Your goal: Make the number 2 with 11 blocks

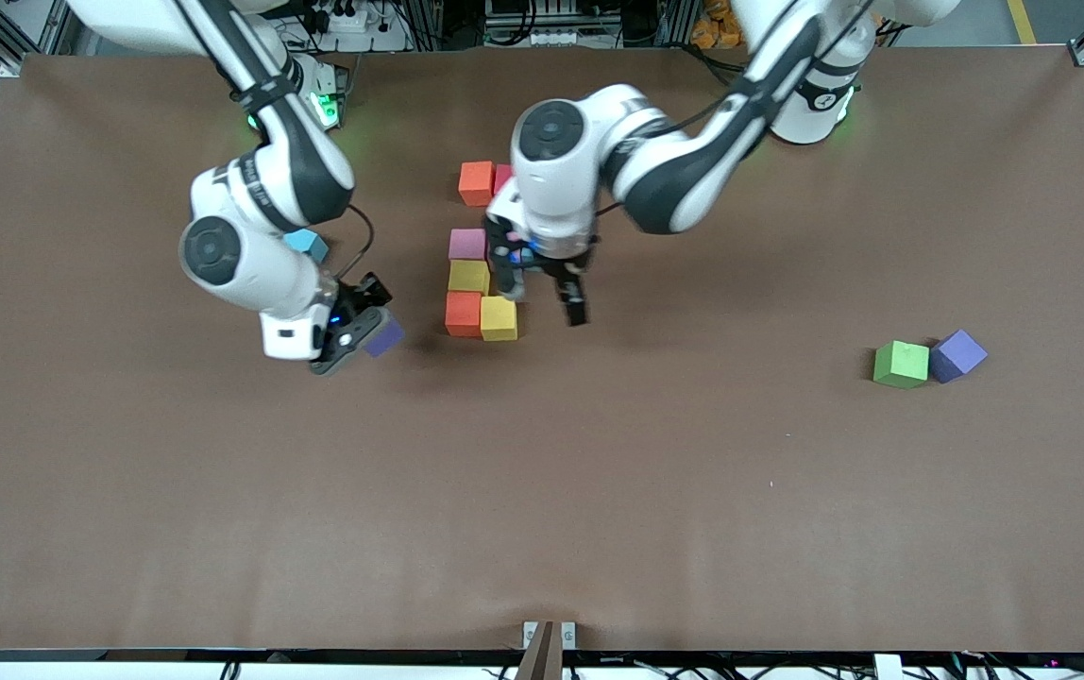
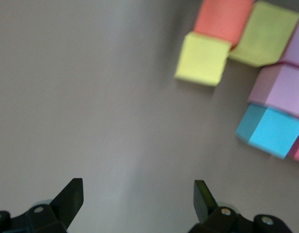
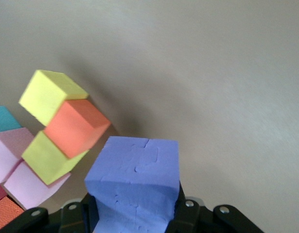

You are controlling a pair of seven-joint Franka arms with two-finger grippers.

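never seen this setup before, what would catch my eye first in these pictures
The cluster of coloured cubes at mid-table, with the left gripper open just above it. Beside the cluster, toward the right arm's end, the right gripper is shut on a purple cube in the air. A green cube touches another purple cube toward the left arm's end.

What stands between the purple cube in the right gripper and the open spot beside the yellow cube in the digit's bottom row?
The spot itself looks bare, but the left gripper hangs open right over it, beside the yellow cube. The right gripper holds the purple cube on the orange cube's side, so the unfinished digit also lies between.
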